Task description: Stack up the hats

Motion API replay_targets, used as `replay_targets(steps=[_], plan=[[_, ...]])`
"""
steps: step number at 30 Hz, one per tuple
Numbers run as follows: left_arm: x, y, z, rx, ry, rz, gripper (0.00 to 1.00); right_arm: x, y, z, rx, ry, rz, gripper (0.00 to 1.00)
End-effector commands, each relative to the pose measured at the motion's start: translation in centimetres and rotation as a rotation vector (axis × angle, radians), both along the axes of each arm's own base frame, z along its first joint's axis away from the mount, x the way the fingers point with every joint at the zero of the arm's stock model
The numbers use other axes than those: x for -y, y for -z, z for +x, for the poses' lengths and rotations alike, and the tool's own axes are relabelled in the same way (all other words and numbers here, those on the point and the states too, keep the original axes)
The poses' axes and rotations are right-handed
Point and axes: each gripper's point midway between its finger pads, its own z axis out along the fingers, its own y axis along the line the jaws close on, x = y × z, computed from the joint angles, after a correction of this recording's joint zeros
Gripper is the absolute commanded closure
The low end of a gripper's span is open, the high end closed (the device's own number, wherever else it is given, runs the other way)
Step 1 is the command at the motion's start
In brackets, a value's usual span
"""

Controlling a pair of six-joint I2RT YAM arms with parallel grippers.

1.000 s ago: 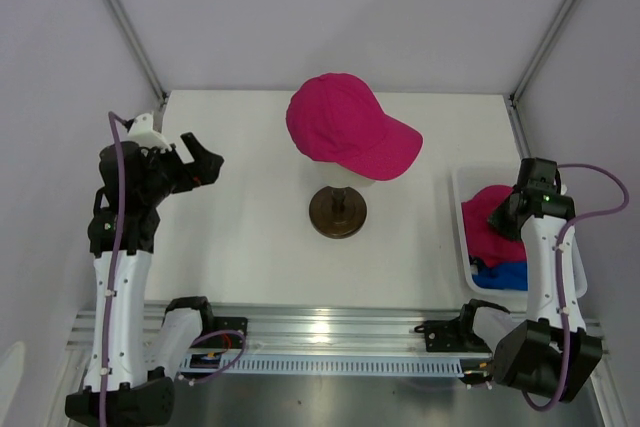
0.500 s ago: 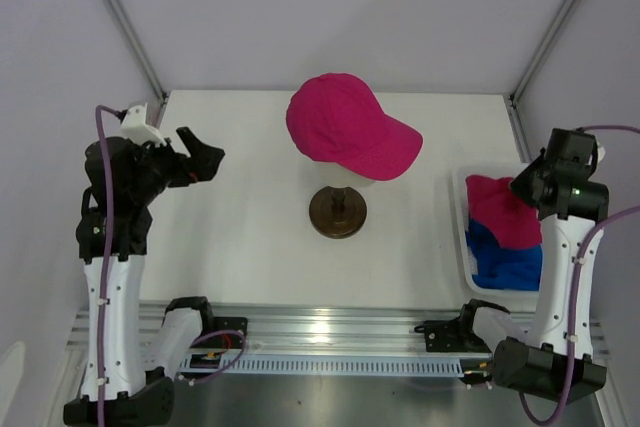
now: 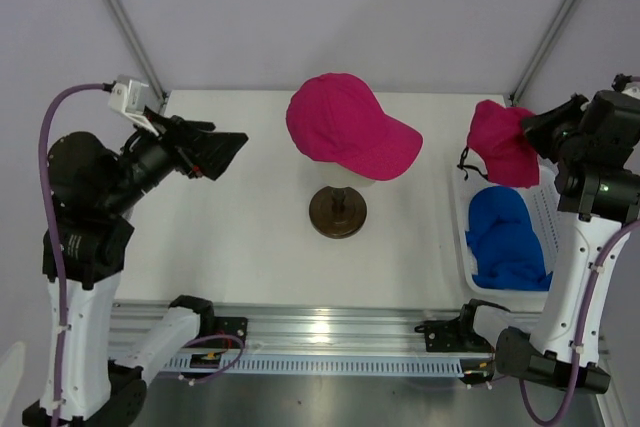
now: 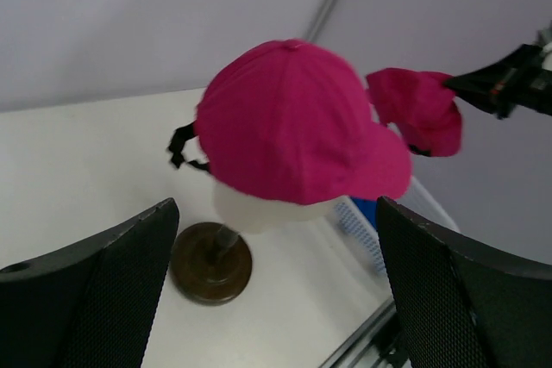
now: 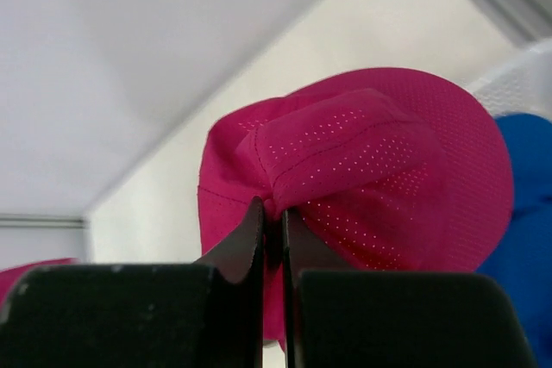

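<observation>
A magenta cap (image 3: 345, 127) sits on the cream mannequin head (image 4: 259, 206), brim to the right; it also shows in the left wrist view (image 4: 293, 122). My right gripper (image 3: 527, 127) is shut on a second magenta cap (image 3: 500, 142), holding it in the air above the white basket; its fabric is pinched between the jaws in the right wrist view (image 5: 371, 170). A blue cap (image 3: 508, 237) lies in the basket. My left gripper (image 3: 225, 147) is open and empty, raised left of the mannequin.
The mannequin's dark round stand (image 3: 338, 212) is at the table's middle. The white basket (image 3: 462, 222) stands at the right edge. Grey booth walls and metal posts enclose the table.
My right gripper has lifted the second magenta cap up out of the basket, uncovering the blue cap. My left arm has risen and swung its gripper toward the mannequin.
</observation>
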Motion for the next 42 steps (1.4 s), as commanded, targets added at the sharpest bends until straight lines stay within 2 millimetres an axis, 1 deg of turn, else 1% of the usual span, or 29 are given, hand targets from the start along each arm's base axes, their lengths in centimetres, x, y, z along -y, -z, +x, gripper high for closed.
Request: replay_targets(steps=[1, 2, 3, 4, 5, 6, 7, 8, 9, 10, 11, 13, 14, 15, 16, 17, 18, 19, 20, 21, 22, 23, 24, 25, 28, 29, 31, 35, 42], plan=[[2.4, -4.1, 0.6, 0.038, 0.067, -0.075, 0.02, -2.4, -8.2, 1.6, 0.305, -0.083, 0.112, 1.0], [3.5, -4.6, 0.4, 0.028, 0.109, -0.087, 0.04, -2.7, -9.0, 1.8, 0.334, -0.088, 0.15, 1.0], [3.6, -6.2, 0.4, 0.051, 0.101, -0.098, 0.05, -3.1, -9.9, 1.9, 0.363, -0.076, 0.231, 1.0], [4.0, -6.7, 1.4, 0.025, 0.09, -0.096, 0.06, -3.7, -11.4, 2.2, 0.415, -0.092, 0.253, 1.0], [4.8, -7.1, 1.5, 0.013, 0.099, -0.101, 0.07, -4.0, -12.6, 2.2, 0.451, -0.096, 0.276, 1.0], [5.0, -8.5, 1.4, 0.032, 0.097, -0.113, 0.07, -4.2, -13.5, 2.2, 0.48, -0.091, 0.302, 1.0], [4.9, -9.4, 1.9, 0.041, 0.068, -0.126, 0.07, -4.5, -15.0, 2.2, 0.537, -0.093, 0.354, 1.0], [6.1, -9.2, 2.9, 0.021, 0.079, -0.126, 0.08, -5.1, -15.9, 2.0, 0.566, -0.11, 0.38, 1.0], [6.5, -9.7, 3.2, 0.025, 0.077, -0.137, 0.08, -5.4, -17.1, 1.7, 0.598, -0.119, 0.399, 1.0], [6.3, -10.9, 3.6, 0.053, 0.041, -0.157, 0.08, -5.7, -18.1, 1.5, 0.63, -0.126, 0.43, 1.0], [7.6, -10.5, 4.4, 0.036, 0.047, -0.156, 0.09, -6.3, -18.7, 1.3, 0.645, -0.143, 0.444, 1.0], [8.0, -11.5, 5.3, 0.06, 0.003, -0.177, 0.1, -6.6, -19.8, 1.3, 0.681, -0.15, 0.479, 1.0], [9.0, -11.7, 5.3, 0.062, 0.019, -0.187, 0.12, -6.9, -20.0, 1.3, 0.691, -0.158, 0.491, 1.0], [10.0, -11.6, 6.1, 0.051, 0.029, -0.196, 0.13, -7.4, -20.1, 1.4, 0.697, -0.174, 0.504, 1.0], [10.6, -12.6, 6.1, 0.068, 0.043, -0.218, 0.14, -7.6, -20.3, 1.7, 0.709, -0.181, 0.519, 1.0], [11.5, -12.6, 6.4, 0.06, 0.037, -0.229, 0.15, -7.9, -20.5, 1.7, 0.72, -0.187, 0.546, 1.0], [13.0, -12.4, 7.5, 0.047, 0.043, -0.225, 0.16, -8.3, -21.1, 1.7, 0.75, -0.205, 0.56, 1.0], [13.5, -13.4, 7.3, 0.056, 0.056, -0.243, 0.16, -8.5, -20.5, 2.1, 0.743, -0.202, 0.579, 1.0], [14.5, -14.7, 6.5, 0.071, 0.092, -0.266, 0.17, -8.7, -20.7, 2.2, 0.753, -0.209, 0.589, 1.0], [16.8, -13.2, 7.9, 0.037, 0.096, -0.241, 0.18, -9.1, -21.1, 2.2, 0.774, -0.215, 0.601, 1.0], [17.0, -14.4, 7.6, 0.061, 0.095, -0.258, 0.19, -9.1, -20.8, 2.5, 0.772, -0.21, 0.612, 1.0], [17.8, -14.9, 7.2, 0.069, 0.083, -0.267, 0.21, -8.9, -21.0, 2.5, 0.79, -0.204, 0.618, 1.0], [19.0, -14.3, 7.7, 0.062, 0.075, -0.258, 0.23, -9.7, -21.6, 2.3, 0.814, -0.231, 0.637, 1.0], [19.9, -14.4, 7.2, 0.068, 0.085, -0.262, 0.25, -9.8, -21.8, 2.1, 0.825, -0.232, 0.646, 1.0], [21.4, -14.3, 7.8, 0.087, 0.044, -0.272, 0.26, -10.1, -22.6, 1.9, 0.862, -0.253, 0.662, 1.0], [22.2, -14.4, 7.4, 0.102, 0.045, -0.271, 0.28, -10.3, -22.7, 1.8, 0.868, -0.262, 0.663, 1.0], [23.4, -13.3, 7.7, 0.087, 0.025, -0.251, 0.28, -10.4, -23.4, 1.4, 0.897, -0.279, 0.669, 1.0], [24.9, -11.7, 8.1, 0.053, 0.028, -0.231, 0.28, -10.3, -24.0, 0.3, 0.928, -0.286, 0.663, 1.0], [27.0, -10.6, 8.1, 0.002, 0.083, -0.262, 0.28, -10.1, -24.7, -1.7, 0.98, -0.3, 0.685, 1.0]])
